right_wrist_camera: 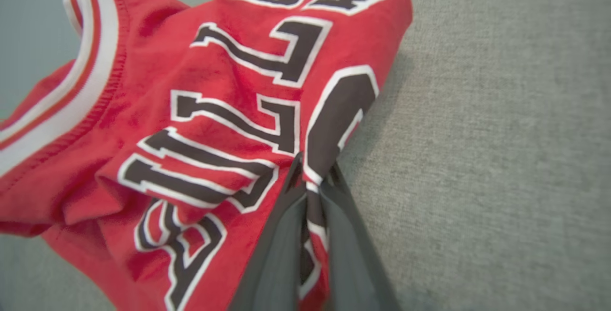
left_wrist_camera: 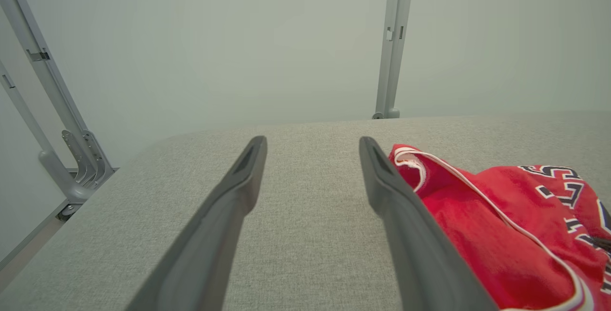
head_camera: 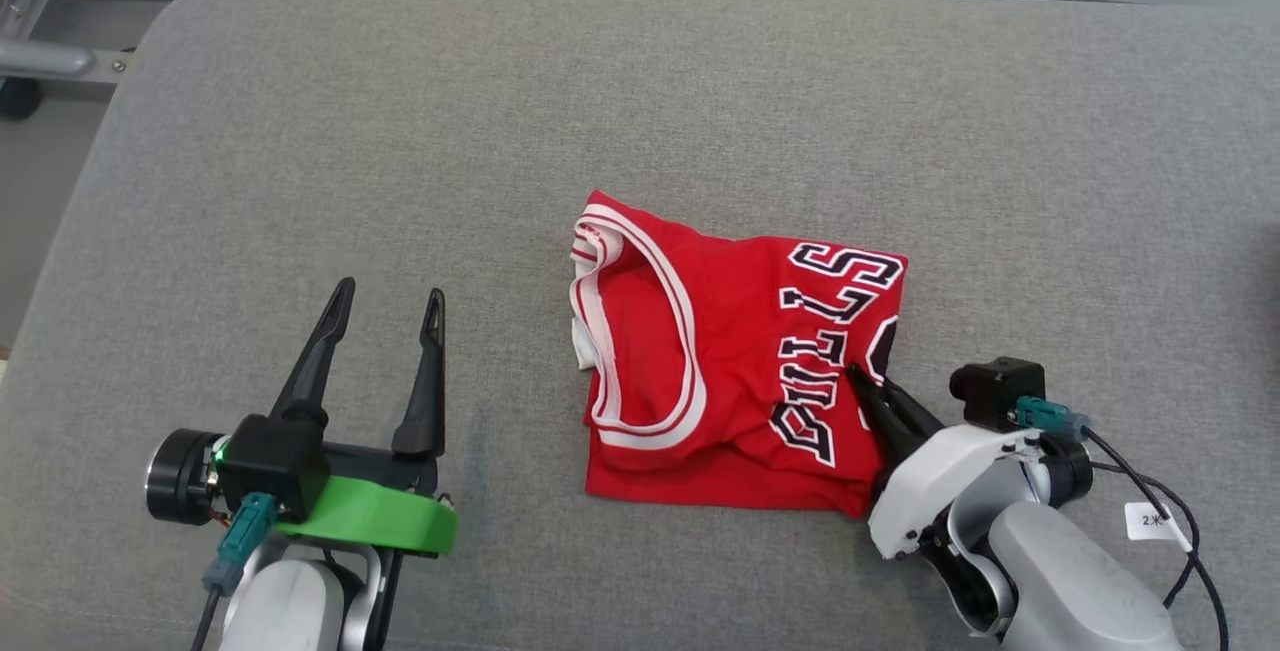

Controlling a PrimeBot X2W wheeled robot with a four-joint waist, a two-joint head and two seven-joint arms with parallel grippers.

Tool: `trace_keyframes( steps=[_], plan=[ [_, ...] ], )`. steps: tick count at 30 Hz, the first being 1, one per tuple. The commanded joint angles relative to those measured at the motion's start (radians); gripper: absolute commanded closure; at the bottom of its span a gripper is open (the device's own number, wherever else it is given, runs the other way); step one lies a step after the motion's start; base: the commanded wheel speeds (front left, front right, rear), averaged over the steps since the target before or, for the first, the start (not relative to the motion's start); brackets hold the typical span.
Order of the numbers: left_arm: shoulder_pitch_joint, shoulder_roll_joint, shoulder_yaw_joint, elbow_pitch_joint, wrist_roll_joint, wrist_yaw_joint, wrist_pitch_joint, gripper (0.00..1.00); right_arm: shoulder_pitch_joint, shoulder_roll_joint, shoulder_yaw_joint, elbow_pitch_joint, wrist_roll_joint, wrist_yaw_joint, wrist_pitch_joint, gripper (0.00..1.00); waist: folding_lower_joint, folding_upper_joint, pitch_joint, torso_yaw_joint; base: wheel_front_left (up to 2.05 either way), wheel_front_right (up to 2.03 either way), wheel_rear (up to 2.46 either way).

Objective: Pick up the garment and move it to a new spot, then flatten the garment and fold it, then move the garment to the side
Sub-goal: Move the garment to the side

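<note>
A red basketball jersey with black-and-white lettering and striped white trim (head_camera: pixel 720 371) lies bundled into a rough rectangle on a grey woven padded surface (head_camera: pixel 300 131). One edge is caught by the robot's right gripper (head_camera: pixel 872 389). In the right wrist view its two dark fingers (right_wrist_camera: pixel 277 253) are pressed nearly together, with a thin fold of lettered cloth pinched between them. The bulk of the shirt spreads ahead of the tips and off to their left, and bare grey cloth lies to their right.

The pinch sits at the hem side rather than the middle. That placement probably lets the arm lift or drag the whole bundle by one edge without opening its layers. The pictures do not settle whether this is the opening pick-up or the closing slide to the side.

The left gripper (head_camera: pixel 390 289) holds nothing. Its fingers (left_wrist_camera: pixel 229 215) are spread wide and point across open surface, with the jersey's trimmed collar just beyond the right-hand finger and not touching it. It appears parked there to keep clear, or ready to take a second corner. A grey metal frame post (left_wrist_camera: pixel 394 38) rises past the far edge.
</note>
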Motion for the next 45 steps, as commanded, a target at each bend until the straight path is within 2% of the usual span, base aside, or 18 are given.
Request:
trace_keyframes(
  steps=[1,5,10,18,19,23,29,34,40,45],
  plan=[
    [-0.012,0.000,0.002,0.001,-0.006,0.006,-0.005,0.00,-0.012,-0.015,0.008,-0.010,-0.012,-0.001,-0.015,1.00,0.0000,0.0000,-0.002,-0.013,0.00,0.00,0.00],
    [-0.007,0.006,0.007,-0.005,-0.008,0.009,-0.010,0.00,-0.024,-0.080,0.042,-0.090,-0.070,-0.001,-0.046,1.00,0.0000,0.0000,-0.002,-0.061,0.00,0.00,0.00],
    [-0.001,0.020,0.016,-0.019,-0.007,0.015,-0.009,0.00,-0.006,-0.181,0.033,-0.272,-0.150,-0.001,-0.017,1.00,0.0000,0.0000,0.004,-0.155,0.00,0.00,0.00],
    [-0.014,0.043,0.014,-0.051,0.001,0.016,0.003,0.00,0.059,-0.350,-0.049,-0.629,-0.237,-0.001,0.155,1.00,0.0000,0.0000,0.029,-0.326,0.00,0.00,0.00],
    [-0.021,0.051,0.013,-0.061,0.001,0.014,0.010,0.00,0.076,-0.387,-0.071,-0.691,-0.236,-0.001,0.197,1.00,0.0000,0.0000,0.039,-0.362,0.00,0.00,0.00],
    [-0.038,0.064,0.009,-0.083,0.009,0.012,0.029,0.00,0.091,-0.430,-0.112,-0.754,-0.220,-0.001,0.246,1.00,0.0000,0.0000,0.070,-0.419,0.00,0.00,0.00],
    [-0.063,0.084,0.003,-0.109,0.018,0.009,0.053,0.00,0.051,-0.449,-0.113,-0.761,-0.200,-0.001,0.238,1.00,0.0000,0.0000,0.116,-0.468,0.00,0.00,0.00],
    [-0.084,0.105,0.003,-0.137,0.028,0.009,0.078,0.00,-0.029,-0.470,-0.099,-0.702,-0.170,-0.001,0.188,1.00,0.0000,0.0000,0.174,-0.503,0.00,0.00,0.00],
    [-0.126,0.119,-0.014,-0.162,0.038,-0.001,0.100,0.00,-0.105,-0.539,-0.148,-0.520,-0.096,-0.001,0.109,1.00,0.0000,0.0000,0.256,-0.494,0.00,0.00,0.00],
    [-0.154,0.138,-0.022,-0.181,0.047,-0.008,0.125,0.00,-0.173,-0.569,-0.184,-0.333,-0.041,-0.001,0.024,1.00,0.0000,0.0000,0.331,-0.485,0.00,0.00,0.00]
  ],
)
